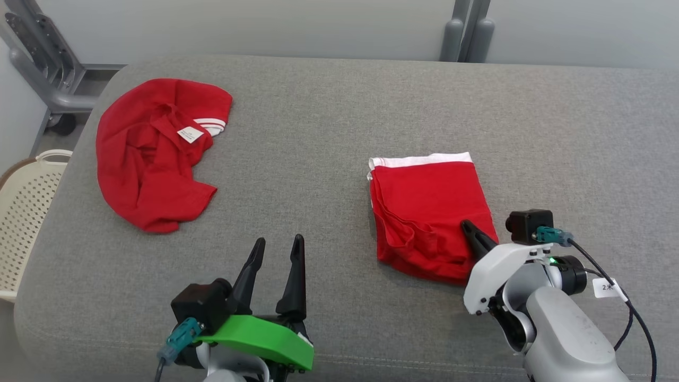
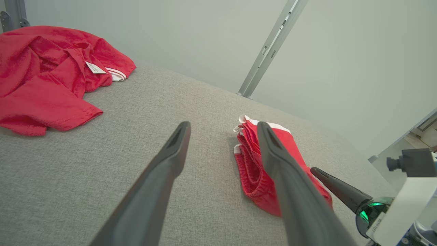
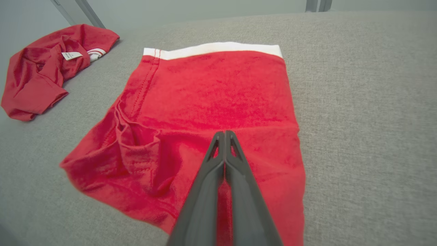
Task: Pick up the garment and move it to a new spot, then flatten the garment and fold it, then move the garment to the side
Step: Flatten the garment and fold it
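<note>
On the table (image 1: pixel 371 106) the folded garment (image 1: pixel 424 201) is laid lengthwise away from the right gripper (image 1: pixel 467 228) — judged the nearer one. Its fingers are closed tight over the near edge, no cloth seen pinched; the left gripper (image 1: pixel 279 240) is spread wide, empty.

my left gripper (image 1: pixel 279 240) has a green bracket (image 1: pixel 254 339), my right gripper (image 1: pixel 467 225) a white one; both carry long dark fingers (image 1: pixel 294 281), black cameras (image 1: pixel 528 224), teal plugs (image 1: pixel 551 234).
</note>
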Controlling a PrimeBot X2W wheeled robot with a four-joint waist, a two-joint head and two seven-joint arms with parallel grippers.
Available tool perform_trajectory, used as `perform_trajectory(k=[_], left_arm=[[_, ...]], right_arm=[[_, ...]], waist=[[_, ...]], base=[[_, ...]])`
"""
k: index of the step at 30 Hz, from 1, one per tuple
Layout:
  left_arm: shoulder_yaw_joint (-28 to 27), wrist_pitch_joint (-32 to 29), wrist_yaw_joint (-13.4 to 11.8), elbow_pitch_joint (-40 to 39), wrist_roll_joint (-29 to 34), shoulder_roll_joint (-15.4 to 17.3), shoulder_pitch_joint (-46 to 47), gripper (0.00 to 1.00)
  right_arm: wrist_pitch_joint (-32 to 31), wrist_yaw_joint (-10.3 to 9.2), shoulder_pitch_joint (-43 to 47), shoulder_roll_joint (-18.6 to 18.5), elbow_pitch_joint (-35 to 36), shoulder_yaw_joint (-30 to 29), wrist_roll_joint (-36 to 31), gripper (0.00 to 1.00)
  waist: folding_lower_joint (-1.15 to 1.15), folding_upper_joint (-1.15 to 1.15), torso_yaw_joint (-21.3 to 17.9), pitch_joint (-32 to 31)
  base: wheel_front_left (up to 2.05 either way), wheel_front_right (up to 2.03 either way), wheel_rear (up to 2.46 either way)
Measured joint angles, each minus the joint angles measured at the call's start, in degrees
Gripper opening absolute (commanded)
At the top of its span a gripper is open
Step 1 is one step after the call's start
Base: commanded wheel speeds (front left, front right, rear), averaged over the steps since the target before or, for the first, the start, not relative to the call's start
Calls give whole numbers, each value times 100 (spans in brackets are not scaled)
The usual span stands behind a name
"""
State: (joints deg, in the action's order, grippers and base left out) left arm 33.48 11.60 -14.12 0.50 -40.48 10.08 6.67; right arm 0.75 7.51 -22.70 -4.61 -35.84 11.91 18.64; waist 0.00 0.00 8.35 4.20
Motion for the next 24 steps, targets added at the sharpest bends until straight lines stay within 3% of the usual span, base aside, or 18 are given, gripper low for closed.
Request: perform_trajectory(k=[7,19,24], left_arm=[[-41,8,-26,-15,0,20,17,100],[-99,52,-49,-25,-25,29,53,100],[-103,59,-51,-16,-32,24,58,100]], right_arm=[[287,0,-288,112,-728,308,188,0],[623,0,-583,177,-1131,2075,1001,0],[687,0,-698,185,-1449,2505,1166,0]], waist=[[0,0,154,41],[0,0,245,83],[0,0,238,89]], base=[[0,0,0],[0,0,0],[0,0,0]])
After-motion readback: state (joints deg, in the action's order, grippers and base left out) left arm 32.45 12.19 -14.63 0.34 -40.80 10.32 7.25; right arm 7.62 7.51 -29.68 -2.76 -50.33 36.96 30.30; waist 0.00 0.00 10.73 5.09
